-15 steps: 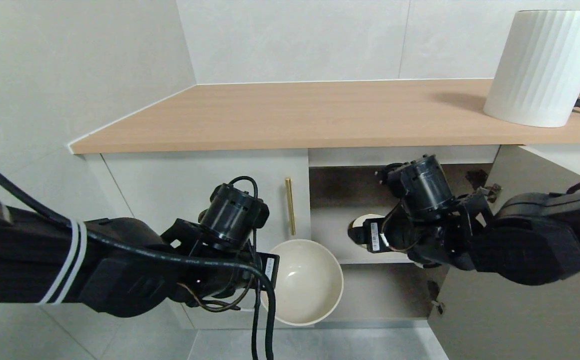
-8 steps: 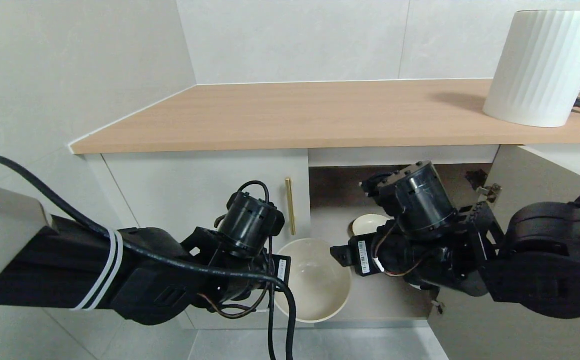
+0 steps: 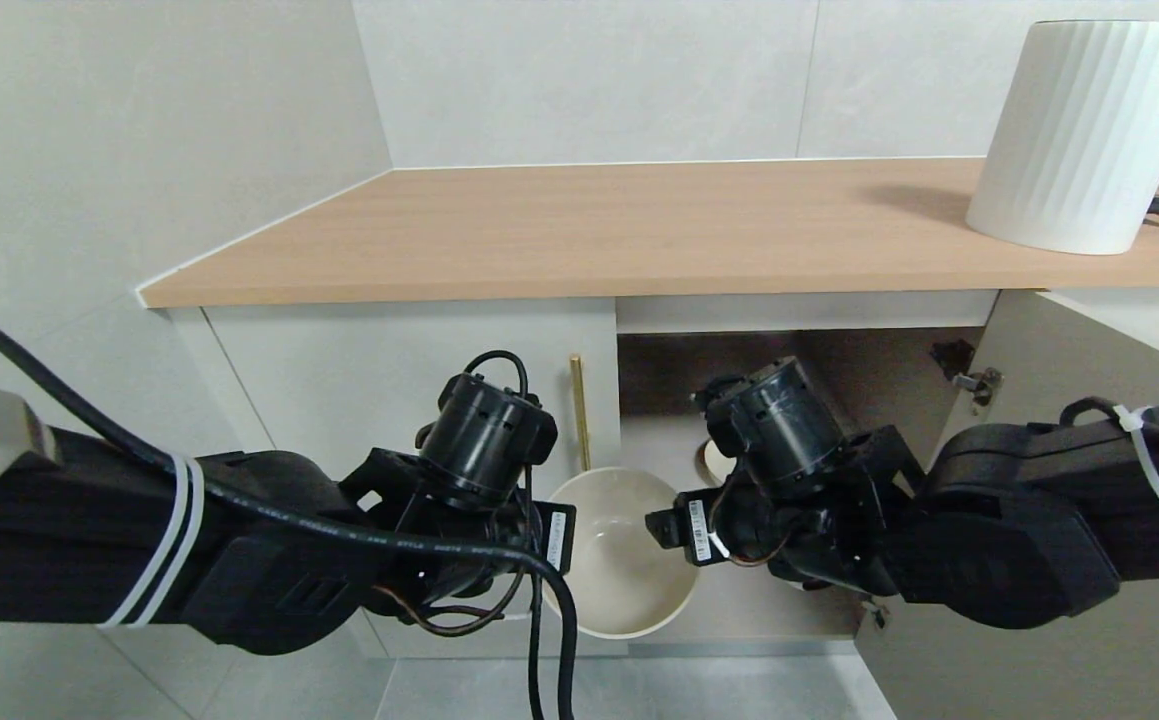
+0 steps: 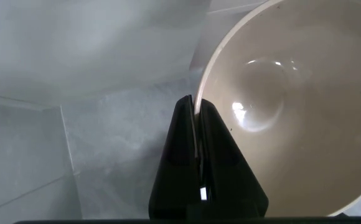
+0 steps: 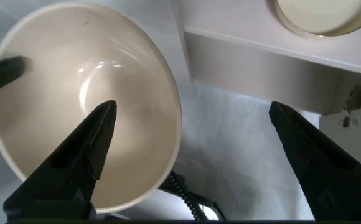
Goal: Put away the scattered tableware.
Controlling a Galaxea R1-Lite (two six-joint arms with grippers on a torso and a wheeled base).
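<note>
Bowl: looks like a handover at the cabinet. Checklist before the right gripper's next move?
1. Left gripper shut on the bowl rim: ok.
2. Right gripper open: ok.
3. Right gripper straddles the bowl's rim, one finger over the inside and one outside: ok in the right wrist view; whether it is at rim height, cannot tell.
4. Cabinet door open: ok.
5. Room on the shelf beside the small dish: cannot tell, the right arm hides part of it.
</note>
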